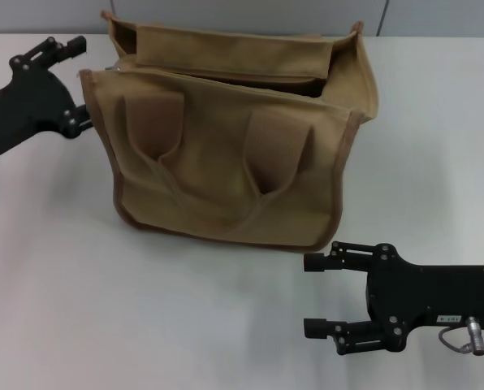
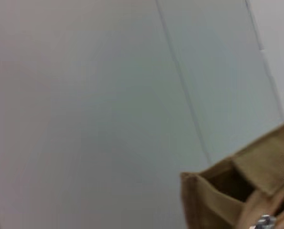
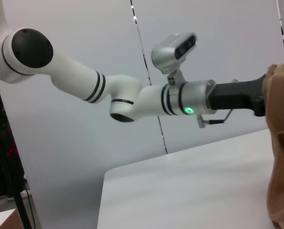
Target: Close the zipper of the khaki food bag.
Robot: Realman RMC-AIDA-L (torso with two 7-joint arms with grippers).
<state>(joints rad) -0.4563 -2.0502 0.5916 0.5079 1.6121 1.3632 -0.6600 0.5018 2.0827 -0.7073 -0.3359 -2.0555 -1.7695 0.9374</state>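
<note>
Your khaki food bag (image 1: 226,162) stands mid-desk (image 1: 79,301), its zipper (image 1: 226,77) gaping along the top. Your left end effector (image 1: 81,119) sits against the bag's left end, jaws open. Your right end effector (image 1: 315,296) rests near the front, spread wide

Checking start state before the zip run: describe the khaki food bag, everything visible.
The khaki food bag is a boxy tan canvas tote with brown piping and one looped handle on its front. It stands upright on the white table, top gaping open. The left gripper is at its left edge, and the right gripper is apart.
</note>
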